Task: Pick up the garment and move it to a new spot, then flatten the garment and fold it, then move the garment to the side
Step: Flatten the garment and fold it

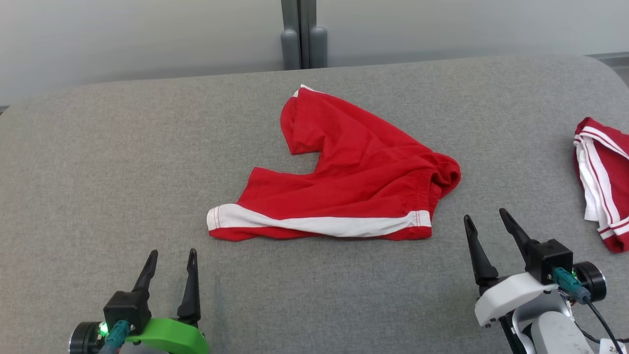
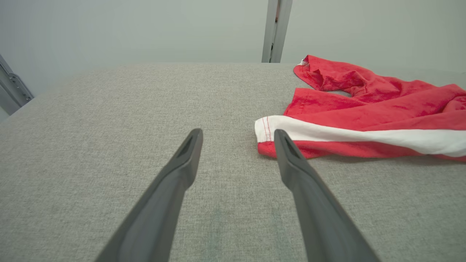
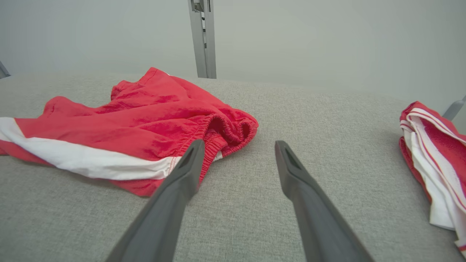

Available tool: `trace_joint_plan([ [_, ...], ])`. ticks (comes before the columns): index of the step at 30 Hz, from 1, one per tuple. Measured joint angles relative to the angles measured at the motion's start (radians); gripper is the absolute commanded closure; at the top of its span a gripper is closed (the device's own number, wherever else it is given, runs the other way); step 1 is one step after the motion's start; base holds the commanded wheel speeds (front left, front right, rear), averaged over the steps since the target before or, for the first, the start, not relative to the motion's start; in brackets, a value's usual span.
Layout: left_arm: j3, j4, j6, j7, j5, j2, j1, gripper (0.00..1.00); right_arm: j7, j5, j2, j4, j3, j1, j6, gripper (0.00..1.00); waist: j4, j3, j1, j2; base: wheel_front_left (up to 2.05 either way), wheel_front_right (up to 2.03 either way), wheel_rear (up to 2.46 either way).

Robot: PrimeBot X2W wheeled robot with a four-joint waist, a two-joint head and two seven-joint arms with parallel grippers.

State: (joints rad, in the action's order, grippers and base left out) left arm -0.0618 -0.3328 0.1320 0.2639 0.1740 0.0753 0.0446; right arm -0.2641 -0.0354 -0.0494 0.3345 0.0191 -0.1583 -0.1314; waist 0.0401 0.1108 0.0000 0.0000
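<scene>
Right gripper (image 1: 485, 214) has its fingers apart and holds nothing, just beside the waistband end of the red shorts (image 1: 354, 162). Left gripper (image 1: 173, 251) is likewise spread and empty, near the leg hem. The shorts lie rumpled (white stripe toward the robot) in the middle of the table (image 1: 98, 172). A second garment (image 1: 602, 182) lies at the right edge.

Looked like a plain lab or test room, wide table (image 1: 98, 172) wrapped in grey woven cloth, set against blank pale wall panels (image 1: 123, 34), parted by a grey metal post (image 1: 303, 29)
</scene>
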Motion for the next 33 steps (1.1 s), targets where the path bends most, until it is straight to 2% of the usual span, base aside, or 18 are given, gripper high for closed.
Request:
trace_joint_plan([
  [5, 0.027, 0.014, 0.0, 0.0, -0.021, -0.004, -0.047, 0.0, 0.0, -0.055, 0.0, -0.019, 0.003, 0.064, 0.0, 0.0, -0.016, -0.043, 0.0, 0.0, 0.0, 0.0, 0.0],
  [16, 0.033, 0.036, 0.0, 0.0, -0.043, -0.019, -0.071, 0.0, 0.0, -0.041, 0.0, -0.008, -0.011, 0.079, 0.0, 0.0, -0.022, -0.048, 0.0, 0.0, 0.0, 0.0, 0.0],
  [19, 0.025, 0.038, 0.0, 0.0, -0.04, -0.019, -0.054, 0.0, 0.0, -0.047, 0.001, 0.001, -0.05, 0.055, 0.0, 0.0, -0.018, -0.033, 0.0, 0.0, 0.0, 0.0, 0.0],
  [24, -0.001, 0.041, 0.0, 0.0, -0.022, -0.019, -0.022, 0.0, 0.0, -0.121, 0.001, 0.065, -0.133, -0.013, 0.0, 0.0, -0.008, 0.005, 0.0, 0.0, 0.0, 0.0, 0.0],
  [33, -0.02, 0.024, 0.0, 0.0, 0.016, 0.003, 0.015, 0.0, 0.0, -0.203, 0.001, 0.183, -0.177, -0.118, 0.0, 0.0, 0.03, 0.077, 0.0, 0.0, 0.0, 0.0, 0.0],
])
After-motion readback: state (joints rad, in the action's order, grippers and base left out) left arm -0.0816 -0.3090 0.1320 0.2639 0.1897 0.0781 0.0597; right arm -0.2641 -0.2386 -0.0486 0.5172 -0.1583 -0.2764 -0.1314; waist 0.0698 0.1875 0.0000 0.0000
